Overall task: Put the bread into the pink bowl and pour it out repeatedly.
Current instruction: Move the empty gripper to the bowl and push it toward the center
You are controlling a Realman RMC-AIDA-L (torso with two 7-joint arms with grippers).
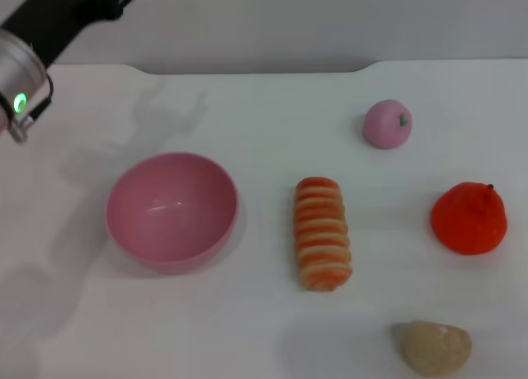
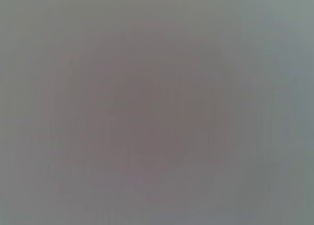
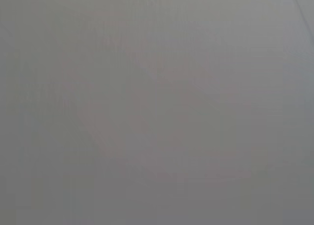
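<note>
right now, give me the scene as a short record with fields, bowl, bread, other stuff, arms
bowl: pink bowl, upright and empty, left part of the white table
bread: striped loaf lying flat on the table, right of the bowl, not touching it
other items: small pink ball far right; orange fruit right edge; beige lump near right
left arm: arm at the far left corner, above the table, gripper out of view
right arm: not in view
wrist views: show nothing distinct
task state: bread not yet in the bowl

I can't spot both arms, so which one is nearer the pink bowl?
Left. Only the left arm shows, at the table's far left corner, behind the pink bowl and not touching it. The right arm is out of view.
</note>
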